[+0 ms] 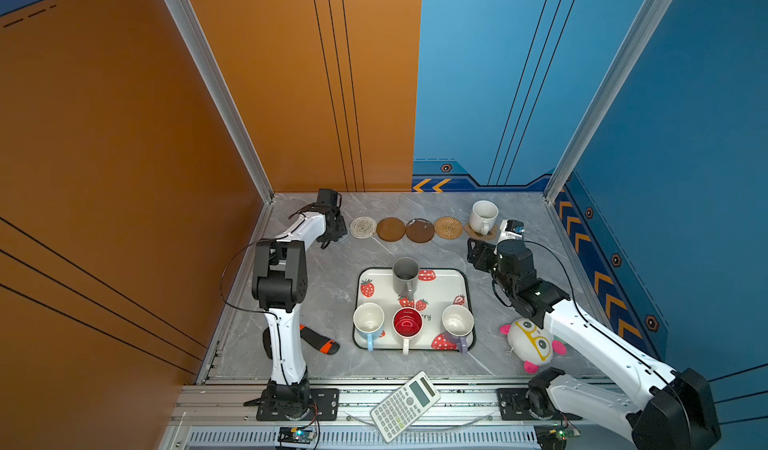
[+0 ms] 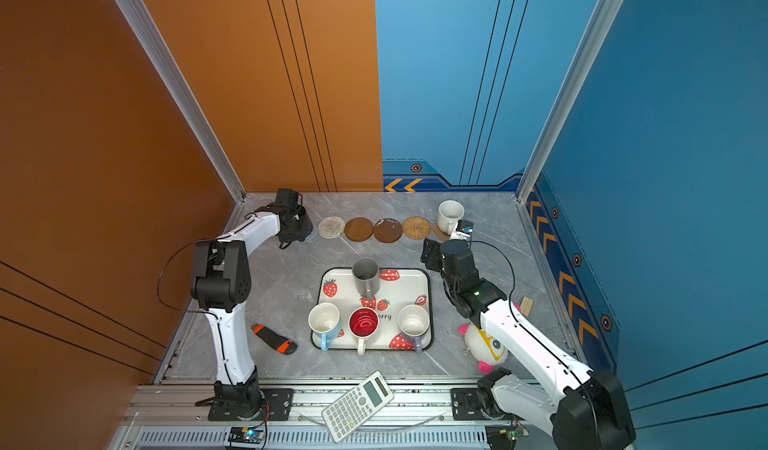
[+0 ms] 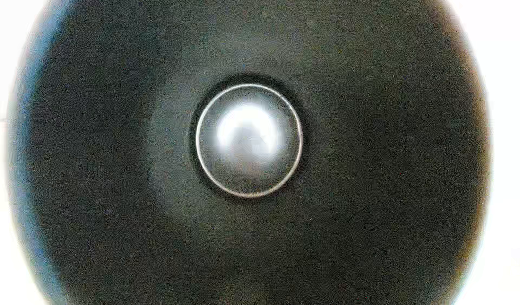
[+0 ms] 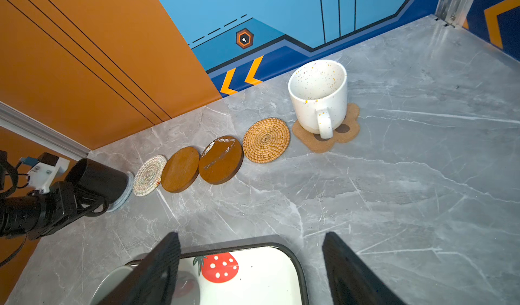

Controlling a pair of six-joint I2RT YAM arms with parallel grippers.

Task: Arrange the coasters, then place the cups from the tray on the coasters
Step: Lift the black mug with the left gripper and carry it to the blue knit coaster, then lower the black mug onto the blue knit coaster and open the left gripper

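One plush toy beside the tray lies under right arm.

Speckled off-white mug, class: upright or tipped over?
Upright: the speckled off-white mug stands base-down on the brown paw-shaped coaster, open mouth facing up.
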